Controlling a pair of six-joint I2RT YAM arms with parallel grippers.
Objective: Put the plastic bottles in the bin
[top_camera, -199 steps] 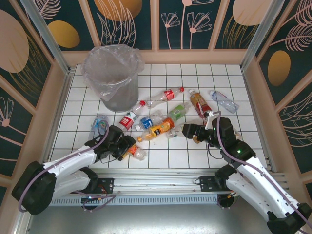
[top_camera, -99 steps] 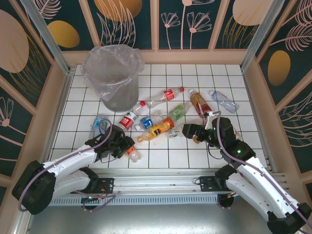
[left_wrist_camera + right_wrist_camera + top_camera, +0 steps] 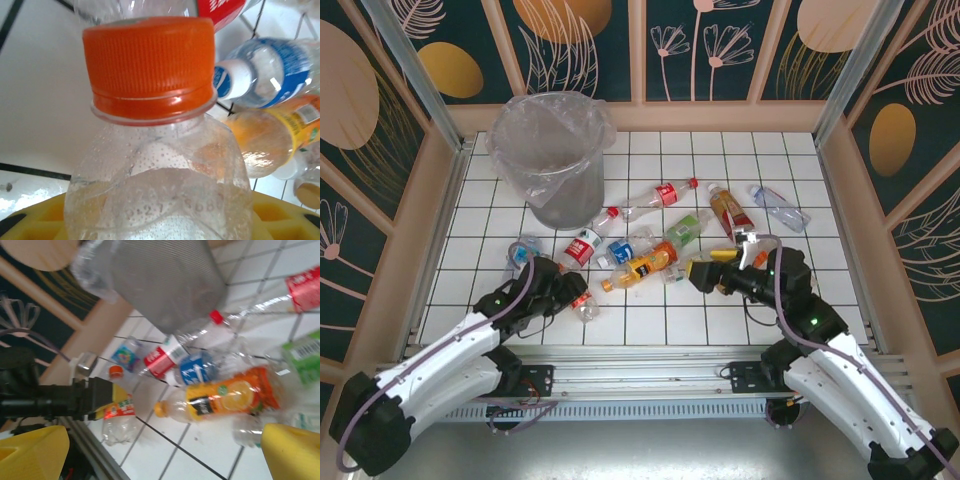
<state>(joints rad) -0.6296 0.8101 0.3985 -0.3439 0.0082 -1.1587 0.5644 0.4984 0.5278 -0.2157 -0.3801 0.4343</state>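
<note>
Top external view showed the left hand (image 3: 568,296) clamped on a small orange-capped bottle (image 3: 584,306), its cap pointing away from the wrist. The bin (image 3: 565,195) stood farther back, almost straight ahead, well apart. 2 others lay between them: a blue-label bottle (image 3: 524,250) and a red-label bottle (image 3: 583,246). The right hand (image 3: 708,272) was wide apart and held nothing.

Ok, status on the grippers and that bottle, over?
Left gripper shut on orange-capped bottle. Right gripper open, empty. Bin upright beyond; other bottles lie between.
</note>
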